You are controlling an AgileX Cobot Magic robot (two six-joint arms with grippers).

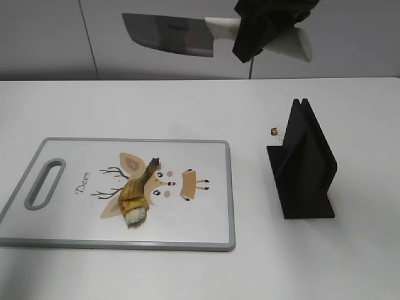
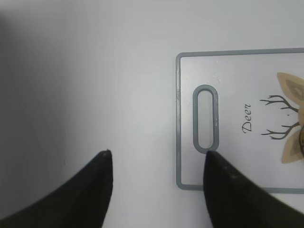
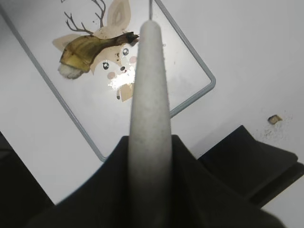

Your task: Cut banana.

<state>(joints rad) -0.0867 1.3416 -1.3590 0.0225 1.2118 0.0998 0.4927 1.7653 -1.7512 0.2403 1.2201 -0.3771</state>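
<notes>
Cleaver raised over the bench

The right gripper (image 1: pixel 265 28) clamps the cleaver (image 1: pixel 167 34) by its pale handle, high above; the left gripper (image 2: pixel 156 183) is wide apart; the banana (image 1: pixel 136 195) lies on the cutting board (image 1: pixel 200 219) toward the near edge.

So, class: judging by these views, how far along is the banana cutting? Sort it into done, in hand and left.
Done: the knife is out of the black knife stand and gripped by the right gripper, high above the table. In hand: carrying the blade away from the cutting board. Left: putting the knife back; the banana lies with its end cut off on the board. The left gripper is open near the board's handle.
</notes>
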